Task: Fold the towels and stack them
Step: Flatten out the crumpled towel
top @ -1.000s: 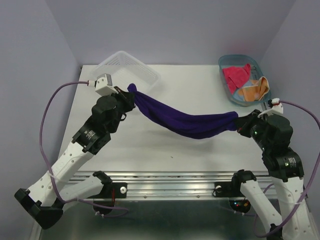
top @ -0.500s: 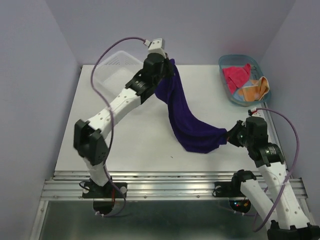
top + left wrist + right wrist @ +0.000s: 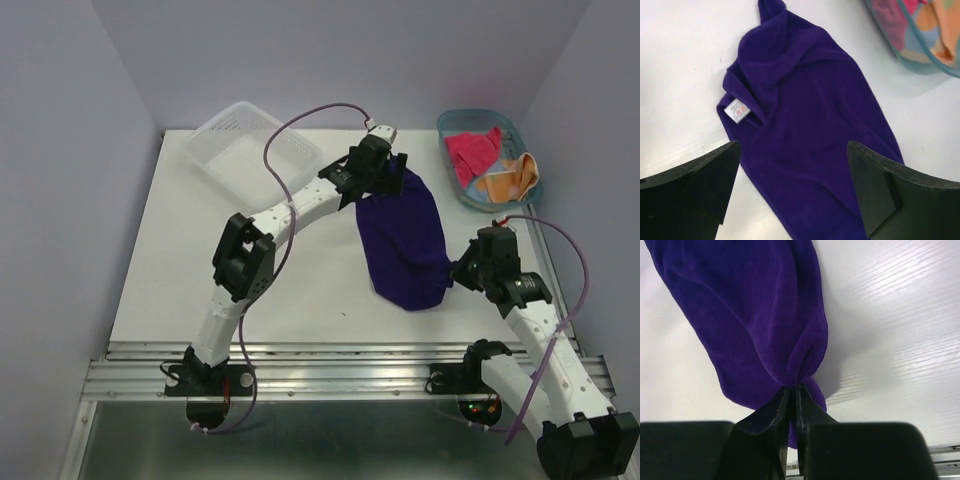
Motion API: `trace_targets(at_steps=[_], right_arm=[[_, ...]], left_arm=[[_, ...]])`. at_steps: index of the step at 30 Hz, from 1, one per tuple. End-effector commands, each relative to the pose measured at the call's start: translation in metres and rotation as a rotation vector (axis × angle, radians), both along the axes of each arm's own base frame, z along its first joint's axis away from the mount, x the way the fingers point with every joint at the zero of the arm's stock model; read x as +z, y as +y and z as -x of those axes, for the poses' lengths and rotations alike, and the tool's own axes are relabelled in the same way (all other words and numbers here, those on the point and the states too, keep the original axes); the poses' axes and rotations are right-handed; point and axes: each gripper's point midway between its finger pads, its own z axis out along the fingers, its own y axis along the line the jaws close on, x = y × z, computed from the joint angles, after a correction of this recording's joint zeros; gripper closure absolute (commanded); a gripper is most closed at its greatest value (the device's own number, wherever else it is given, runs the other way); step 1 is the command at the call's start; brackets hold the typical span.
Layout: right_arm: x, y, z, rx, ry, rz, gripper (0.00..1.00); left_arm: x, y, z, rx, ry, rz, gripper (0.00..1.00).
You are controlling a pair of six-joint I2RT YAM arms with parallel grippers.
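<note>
Purple towel point(image 3: 405, 250) lies bunched on the bench point(image 3: 283, 289). Left end effector point(image 3: 792, 145) hangs spread wide above it; right end effector point(image 3: 791, 390) pinches one corner. We judge it limp and light: grab corners.

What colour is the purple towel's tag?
White tag with red print on purple towel; left wrist view.

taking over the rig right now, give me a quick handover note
The left gripper is open above the dark purple towel, holding nothing.
The right gripper is shut on that towel's near corner.
The purple towel lies rumpled on the white table; the pink-red towel and orange towel sit in the blue tub.
Done: nothing stacked.
Left to do: tidy the purple fold, fold the other two, stack all three.
</note>
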Motion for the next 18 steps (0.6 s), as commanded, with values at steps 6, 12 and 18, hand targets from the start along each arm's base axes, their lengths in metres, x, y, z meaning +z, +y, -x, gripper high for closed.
trace_targets(at_steps=[6, 12, 18], right_arm=[[0.001, -0.012, -0.015, -0.099, -0.072, 0.018, 0.92], [-0.001, -0.005, -0.018, -0.068, -0.097, -0.013, 0.92], [-0.003, 0.000, -0.019, -0.028, -0.098, -0.019, 0.92]], left_arm=[[0.069, 0.049, 0.127, -0.025, -0.073, 0.160, 0.01], [-0.014, 0.044, 0.222, -0.085, 0.142, 0.177, 0.01], [-0.062, 0.018, 0.253, -0.120, 0.260, 0.136, 0.01]])
